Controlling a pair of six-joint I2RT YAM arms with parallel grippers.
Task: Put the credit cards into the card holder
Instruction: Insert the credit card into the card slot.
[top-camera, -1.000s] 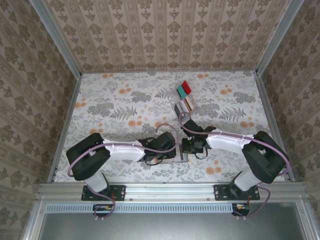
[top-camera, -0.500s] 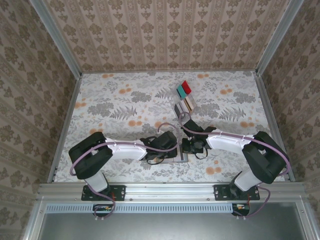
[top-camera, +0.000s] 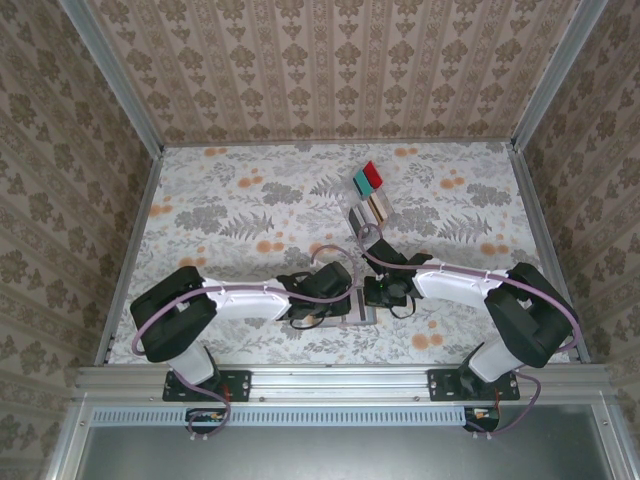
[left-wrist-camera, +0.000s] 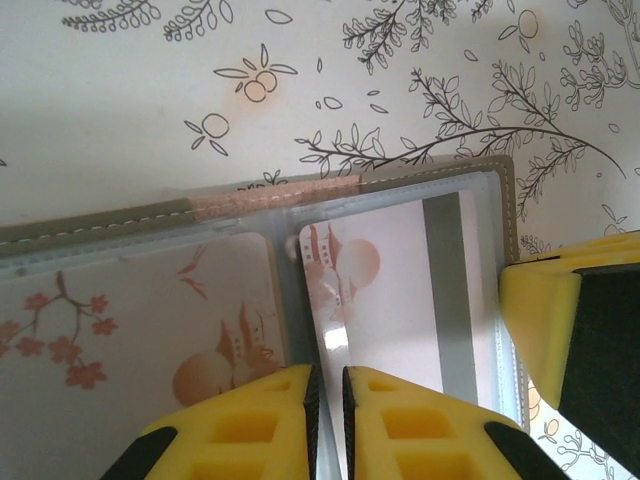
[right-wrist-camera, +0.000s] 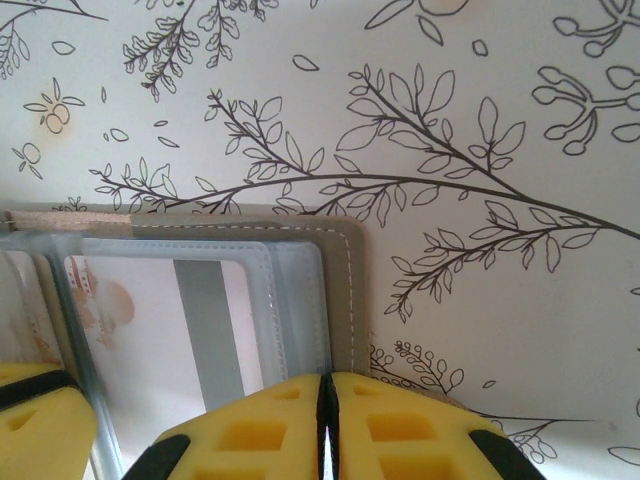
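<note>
The card holder (top-camera: 360, 316) lies unfolded near the front edge between both grippers, its grey-brown cover (left-wrist-camera: 100, 232) framing clear sleeves. A floral card (left-wrist-camera: 130, 320) sits in the left sleeve. A white credit card with a grey stripe (left-wrist-camera: 400, 290) sits in the right one (right-wrist-camera: 140, 340). My left gripper (left-wrist-camera: 325, 372) hovers over the holder's middle, jaws a narrow gap apart, the striped card's left edge running under that gap. My right gripper (right-wrist-camera: 326, 378) is open a crack, its tips over the holder's right edge (right-wrist-camera: 345, 290); one of its fingers (left-wrist-camera: 545, 320) shows beside that edge. I cannot tell whether it pinches anything.
A clear slotted rack (top-camera: 368, 210) stands behind the grippers with tan and dark cards in it. A red card (top-camera: 373, 175) and a teal card (top-camera: 361, 182) stand at its far end. The floral tablecloth (top-camera: 230, 220) spreads to the left and right, walled on three sides.
The left arm has shifted slightly over the holder. The right arm, the holder and the rack stay where they were.
</note>
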